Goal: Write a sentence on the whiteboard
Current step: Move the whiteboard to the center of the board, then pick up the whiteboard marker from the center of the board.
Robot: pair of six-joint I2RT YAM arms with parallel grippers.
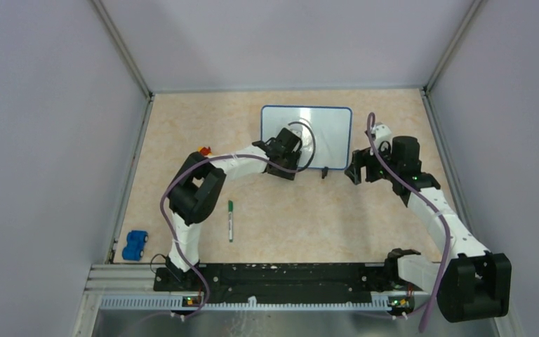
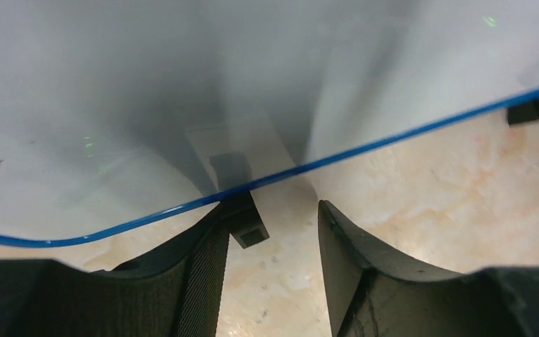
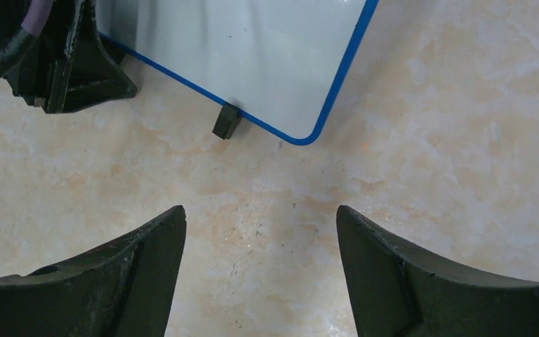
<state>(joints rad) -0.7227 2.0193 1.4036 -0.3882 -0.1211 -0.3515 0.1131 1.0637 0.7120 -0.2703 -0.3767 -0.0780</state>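
Note:
The whiteboard [image 1: 326,126] lies flat at the back of the table, white with a thin blue rim. No sentence shows on the parts of its face that I see. My left gripper [image 1: 289,144] hangs over the board's near edge [image 2: 112,105]. It [image 2: 272,210] is open. A black clip foot [image 2: 247,226] sits against the left finger, and the right finger stands apart from it. My right gripper [image 1: 356,172] hovers over bare table just off the board's near right corner [image 3: 253,49]. It [image 3: 260,214] is open and holds nothing. The other clip foot [image 3: 226,121] lies ahead of it.
A green-capped white marker pen [image 1: 230,220] lies on the table in front of the left arm. A blue toy car [image 1: 135,245] sits at the near left edge. A small orange object [image 1: 204,150] rests behind the left arm's elbow. Grey walls close three sides.

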